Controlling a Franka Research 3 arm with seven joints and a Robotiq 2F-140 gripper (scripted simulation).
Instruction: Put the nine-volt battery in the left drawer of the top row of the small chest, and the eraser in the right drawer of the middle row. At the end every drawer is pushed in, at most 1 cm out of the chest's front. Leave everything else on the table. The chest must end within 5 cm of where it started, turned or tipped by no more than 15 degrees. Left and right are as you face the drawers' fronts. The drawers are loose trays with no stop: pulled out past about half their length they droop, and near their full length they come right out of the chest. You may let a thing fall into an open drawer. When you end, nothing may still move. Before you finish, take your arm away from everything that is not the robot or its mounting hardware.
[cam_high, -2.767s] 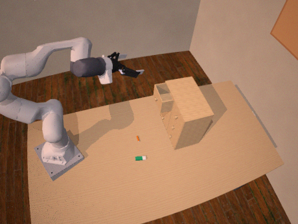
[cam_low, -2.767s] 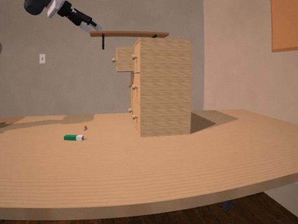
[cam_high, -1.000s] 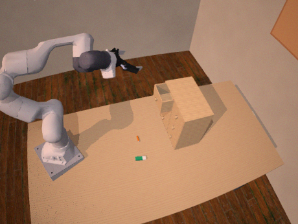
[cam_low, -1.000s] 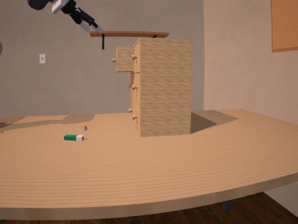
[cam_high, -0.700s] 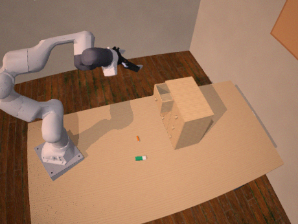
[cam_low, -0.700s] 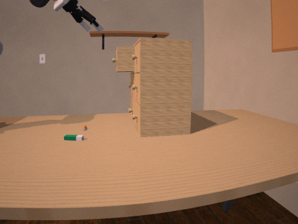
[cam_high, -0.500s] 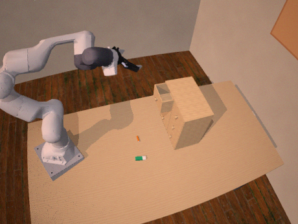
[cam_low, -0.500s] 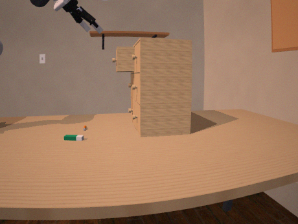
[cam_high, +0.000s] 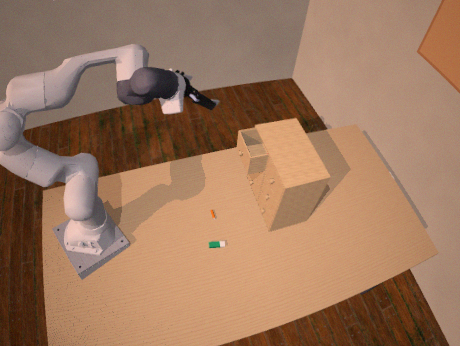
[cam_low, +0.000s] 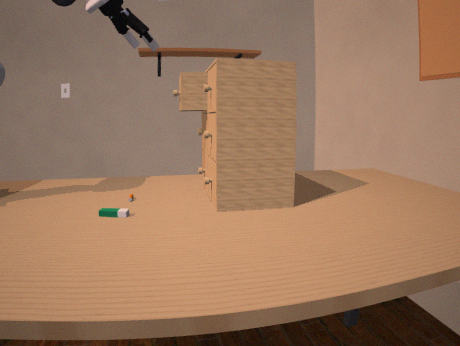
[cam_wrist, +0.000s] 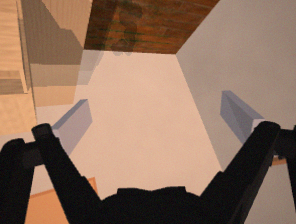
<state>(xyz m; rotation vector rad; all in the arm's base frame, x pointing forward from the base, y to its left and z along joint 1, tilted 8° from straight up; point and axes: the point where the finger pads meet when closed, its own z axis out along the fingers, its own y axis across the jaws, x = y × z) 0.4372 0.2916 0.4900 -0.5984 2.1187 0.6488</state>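
The small wooden chest (cam_high: 285, 170) stands on the table, its drawer fronts facing the arm's base. Its top-row left drawer (cam_high: 252, 144) is pulled partly out; it also shows in the exterior view (cam_low: 192, 91). The other drawers look pushed in. The green and white eraser (cam_high: 217, 244) lies flat on the table in front of the chest, also in the exterior view (cam_low: 114, 212). I see no nine-volt battery in any view. My gripper (cam_high: 212, 103) (cam_low: 145, 40) is open and empty, high in the air, above and to the side of the open drawer. The wrist view (cam_wrist: 155, 105) shows nothing between the fingers.
A small orange thing (cam_high: 213, 214) lies on the table near the eraser. A wall shelf (cam_low: 200, 52) hangs behind the chest. The room's walls are close behind and beside the chest. The arm's base (cam_high: 90, 240) is bolted near the table's left side.
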